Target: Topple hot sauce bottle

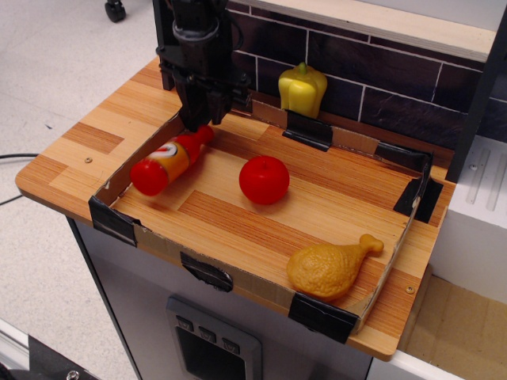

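The hot sauce bottle is glossy red with an orange label band. It is tipped far over, almost flat, inside the cardboard-edged tray near the left wall. Its base points front-left and is blurred. Its cap points back-right, right under my gripper's fingertips. My black gripper hangs straight down over the tray's back-left corner, at the cap. The fingers are dark and have opened, and they no longer pinch the cap.
A round red ball lies in the middle of the tray, right of the bottle. A toy chicken drumstick lies at the front right. A yellow toy pepper stands behind the tray against the dark tile wall.
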{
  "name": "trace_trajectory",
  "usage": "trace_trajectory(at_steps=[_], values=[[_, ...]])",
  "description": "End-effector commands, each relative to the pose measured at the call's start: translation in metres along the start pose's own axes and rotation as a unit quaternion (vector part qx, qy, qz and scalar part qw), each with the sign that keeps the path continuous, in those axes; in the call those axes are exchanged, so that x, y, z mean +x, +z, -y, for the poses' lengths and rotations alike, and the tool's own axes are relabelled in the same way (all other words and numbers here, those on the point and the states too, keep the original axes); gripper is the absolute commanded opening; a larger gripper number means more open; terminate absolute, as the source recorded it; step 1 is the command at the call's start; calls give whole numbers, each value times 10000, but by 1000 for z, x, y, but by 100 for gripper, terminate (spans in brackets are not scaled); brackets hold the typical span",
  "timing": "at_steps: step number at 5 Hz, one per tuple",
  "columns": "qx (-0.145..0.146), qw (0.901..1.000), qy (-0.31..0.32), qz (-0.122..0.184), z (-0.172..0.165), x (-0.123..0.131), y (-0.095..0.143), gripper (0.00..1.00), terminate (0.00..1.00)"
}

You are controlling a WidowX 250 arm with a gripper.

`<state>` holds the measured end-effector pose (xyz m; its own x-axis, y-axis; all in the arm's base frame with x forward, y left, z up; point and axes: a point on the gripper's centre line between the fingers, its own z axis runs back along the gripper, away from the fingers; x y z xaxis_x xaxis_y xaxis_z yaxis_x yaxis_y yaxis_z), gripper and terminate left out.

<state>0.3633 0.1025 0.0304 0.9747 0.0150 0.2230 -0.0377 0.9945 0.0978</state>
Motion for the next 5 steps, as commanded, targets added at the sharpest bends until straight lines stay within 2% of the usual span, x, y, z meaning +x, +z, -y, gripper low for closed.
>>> trace_trajectory(at_steps=[1, 2, 3, 5], values=[[197, 9988, 318, 315, -9, 15, 32, 100, 0], [131, 9978, 406, 502, -10, 15, 50, 100, 0], [31, 9982, 342, 492, -7, 16, 67, 100, 0], [31, 9982, 342, 492, -7, 16, 67, 100, 0]])
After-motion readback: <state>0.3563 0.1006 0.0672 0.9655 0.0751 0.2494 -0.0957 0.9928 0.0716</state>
